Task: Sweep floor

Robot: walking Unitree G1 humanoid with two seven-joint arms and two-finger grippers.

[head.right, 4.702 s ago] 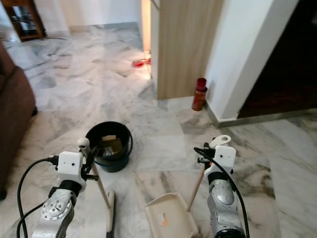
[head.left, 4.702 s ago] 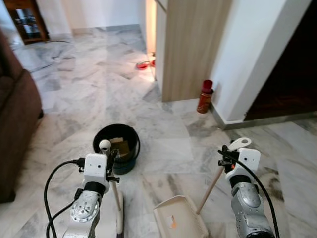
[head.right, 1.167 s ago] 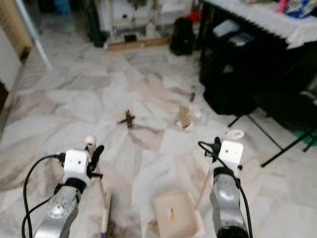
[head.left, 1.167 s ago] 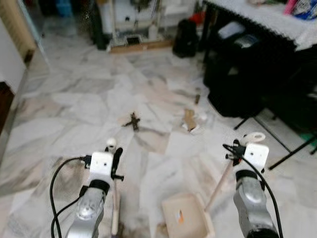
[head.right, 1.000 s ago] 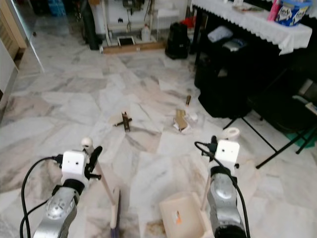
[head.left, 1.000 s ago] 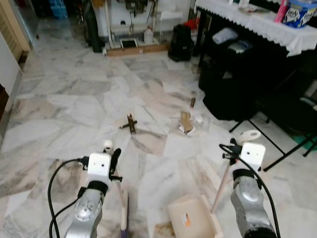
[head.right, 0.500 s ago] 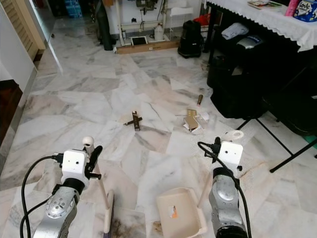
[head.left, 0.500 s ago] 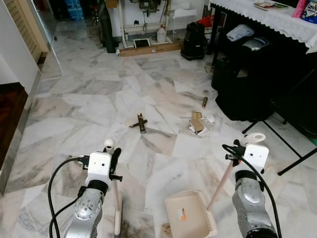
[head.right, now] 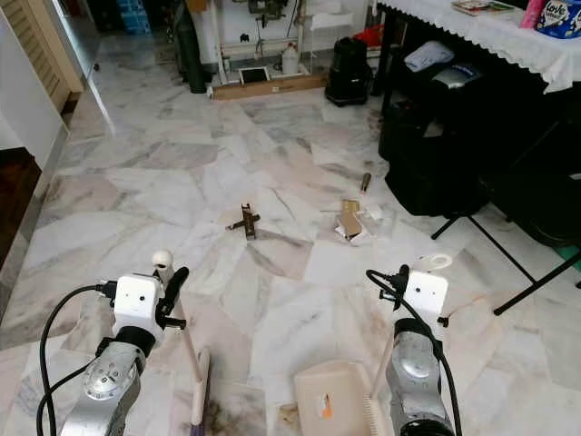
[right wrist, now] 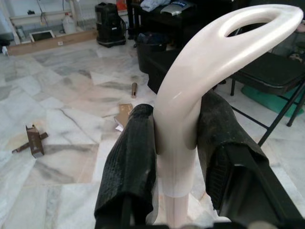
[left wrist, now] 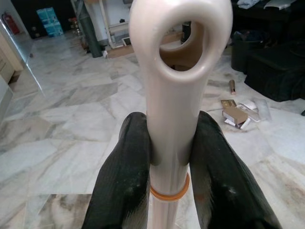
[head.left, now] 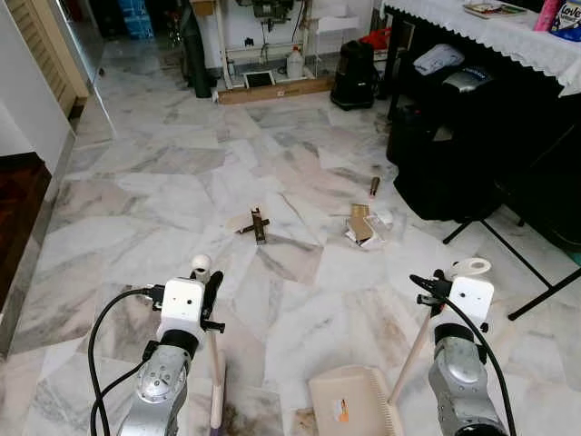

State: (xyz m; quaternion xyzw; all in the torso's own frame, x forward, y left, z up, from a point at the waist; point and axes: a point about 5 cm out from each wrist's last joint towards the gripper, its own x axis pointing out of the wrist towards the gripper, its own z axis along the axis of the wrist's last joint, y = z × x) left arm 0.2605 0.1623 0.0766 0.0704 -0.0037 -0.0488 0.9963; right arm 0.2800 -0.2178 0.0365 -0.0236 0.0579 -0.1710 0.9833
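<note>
Left pincer [left wrist: 170,157] clamping broom [left wrist: 177,81] — right pincer [right wrist: 176,143] clamping dustpan [head.left: 354,404]

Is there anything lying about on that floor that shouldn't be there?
Yes. Litter sits on the marble floor ahead: a small brown box, a torn carton with wrappers, and a little brown bottle near the black furniture.

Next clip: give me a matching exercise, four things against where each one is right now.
Things:
1. broom
2. dustpan
3. brown box
4. white jug

Places:
A. by the far wall
B. gripped by the right hand
C. lying on the floor ahead, left of the cardboard litter
D. gripped by the left hand

Pairs: 1-D, 2-B, 3-C, 4-A
</note>
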